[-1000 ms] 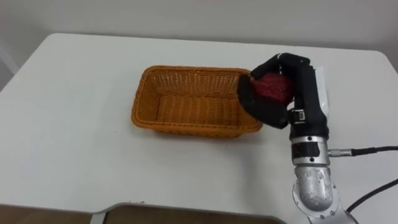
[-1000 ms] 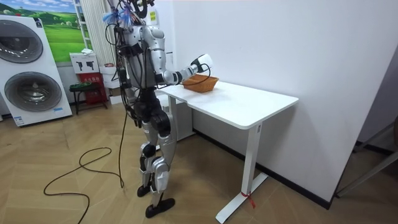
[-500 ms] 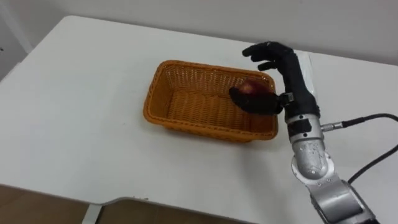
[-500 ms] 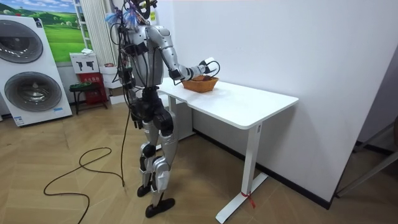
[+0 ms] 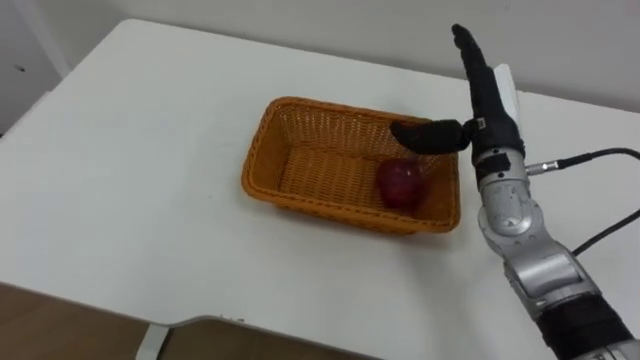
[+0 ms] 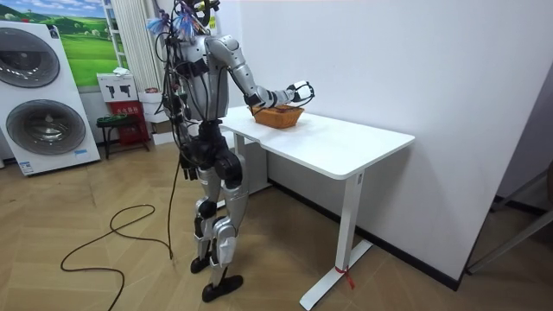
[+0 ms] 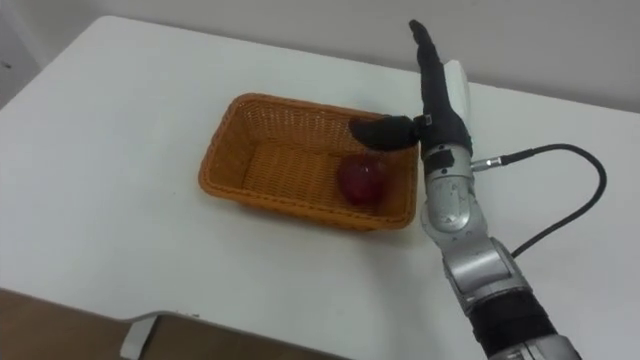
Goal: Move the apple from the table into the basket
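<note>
— Left eye view first. Where to look for the apple?
— Down inside the wicker basket, on its floor toward the right end, close to the near wall. Free of any grip.
— Pointing which way? Any long axis?
— Hard to say. Round and dark red, so no long axis to read; cannot make out the stem end.
— And the basket itself?
— Long axis roughly left to right, set on the white table.
— The right hand?
— Spread wide, holding nothing. Fingers straight and aimed toward the table's far edge, thumb stuck out leftward over the basket's right rim, above the apple and apart from it.
— Right eye view?
— Same layout: apple at the basket's right end, spread hand just above and to the right of the rim.
— Room view?
— Standing upright at the table's end on the room view's left, right arm stretched out over the basket, hand flat. Further to the room view's left, a washing machine.
</note>
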`<state>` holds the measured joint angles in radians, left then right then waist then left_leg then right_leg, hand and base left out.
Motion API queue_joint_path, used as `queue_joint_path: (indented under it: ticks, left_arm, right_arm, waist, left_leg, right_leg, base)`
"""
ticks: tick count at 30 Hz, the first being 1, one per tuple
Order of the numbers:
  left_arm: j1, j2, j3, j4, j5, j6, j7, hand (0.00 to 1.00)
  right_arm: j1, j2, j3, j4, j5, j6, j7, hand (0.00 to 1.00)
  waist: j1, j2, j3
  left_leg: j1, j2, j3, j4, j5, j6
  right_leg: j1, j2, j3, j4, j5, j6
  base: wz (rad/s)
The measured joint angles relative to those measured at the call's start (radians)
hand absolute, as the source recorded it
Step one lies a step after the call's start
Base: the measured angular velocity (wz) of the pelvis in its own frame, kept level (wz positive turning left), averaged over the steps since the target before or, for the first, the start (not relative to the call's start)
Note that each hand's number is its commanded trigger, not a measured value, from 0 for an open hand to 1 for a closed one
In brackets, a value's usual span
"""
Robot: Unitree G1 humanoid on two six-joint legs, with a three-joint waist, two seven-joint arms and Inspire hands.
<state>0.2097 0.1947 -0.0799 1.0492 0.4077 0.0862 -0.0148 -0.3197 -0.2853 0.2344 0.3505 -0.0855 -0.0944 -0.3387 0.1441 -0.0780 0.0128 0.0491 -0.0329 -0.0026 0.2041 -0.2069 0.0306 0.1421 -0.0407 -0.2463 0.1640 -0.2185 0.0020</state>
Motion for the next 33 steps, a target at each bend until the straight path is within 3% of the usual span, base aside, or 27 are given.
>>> queue_joint_path:
  ticks: [10, 17, 23, 27, 33]
  left_arm:
    - [0.001, 0.003, 0.033, 0.0, 0.024, 0.002, -0.009, 0.0]
    - [0.013, 0.002, 0.037, -0.008, 0.018, 0.016, 0.036, 0.0]
    - [0.034, 0.002, 0.059, -0.02, 0.017, 0.011, 0.051, 0.0]
    - [0.068, -0.001, 0.112, -0.042, 0.016, -0.008, 0.064, 0.0]
    - [0.101, -0.005, 0.161, -0.042, 0.016, -0.004, 0.1, 0.0]
  right_arm:
    - [-0.003, 0.0, -0.031, -0.002, 0.003, 0.0, 0.013, 0.0]
    - [0.01, -0.001, -0.047, -0.057, -0.005, 0.003, -0.024, 0.0]
    - [0.063, -0.005, -0.17, -0.149, -0.009, -0.021, -0.159, 0.0]
    - [0.153, -0.039, -0.32, -0.157, 0.035, -0.022, -0.238, 0.0]
    - [0.252, -0.041, -0.534, -0.131, 0.085, -0.022, -0.423, 0.0]
  waist:
    - [-0.002, 0.002, -0.0012]
    - [-0.028, 0.016, -0.0143]
    - [-0.068, 0.011, -0.0177]
    - [-0.094, 0.004, -0.0177]
    - [-0.152, 0.002, -0.0156]
  left_leg:
    - [0.001, 0.0, 0.003, -0.001, 0.001, -0.001]
    - [0.017, -0.001, -0.001, -0.004, 0.001, -0.001]
    - [0.016, 0.0, 0.004, -0.004, 0.001, -0.001]
    - [0.016, -0.005, 0.012, -0.006, 0.001, -0.001]
    - [0.01, -0.001, 0.033, -0.005, 0.001, -0.001]
  right_leg:
    - [0.006, 0.001, 0.003, -0.013, 0.0, 0.0]
    - [0.021, -0.001, 0.018, -0.013, 0.0, 0.0]
    - [0.02, 0.0, 0.023, -0.013, 0.0, 0.0]
    - [0.024, 0.0, 0.024, -0.013, 0.0, 0.001]
    - [0.011, 0.0, 0.026, -0.013, 0.0, 0.001]
  base:
    - [0.0]
    - [0.02]
    - [-0.01]
    - [-0.05]
    - [-0.09]
